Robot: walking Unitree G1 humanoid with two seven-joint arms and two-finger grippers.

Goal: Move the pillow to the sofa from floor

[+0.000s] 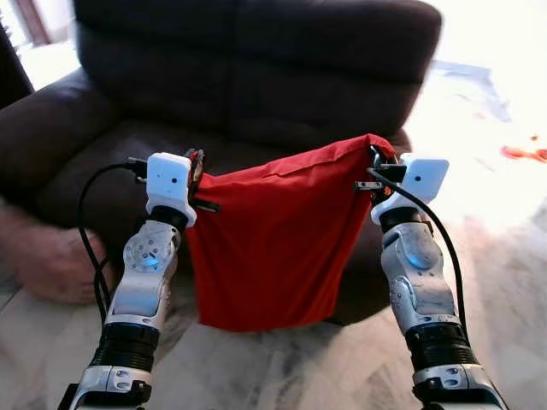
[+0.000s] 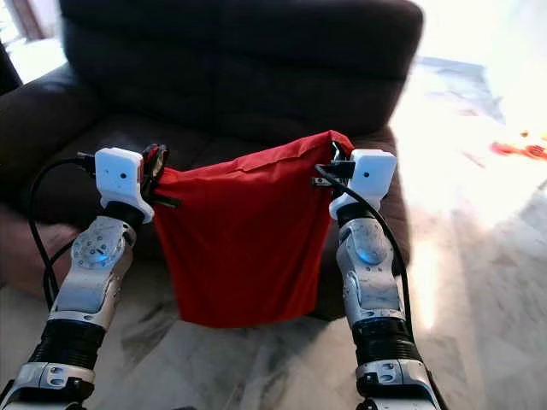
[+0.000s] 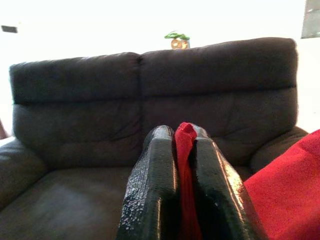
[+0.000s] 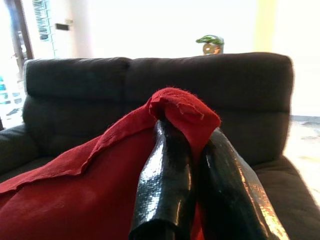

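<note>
Left eye view shows us a dark sofa [image 1: 256,77] on pale marble floor [image 1: 282,367]. We hold the red pillow [image 1: 273,243] before its seat, left claw [image 3: 184,145] and right claw [image 4: 192,135] each pinching a top corner.

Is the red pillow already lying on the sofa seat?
No, the red pillow hangs between both grippers in front of the dark sofa.
</note>
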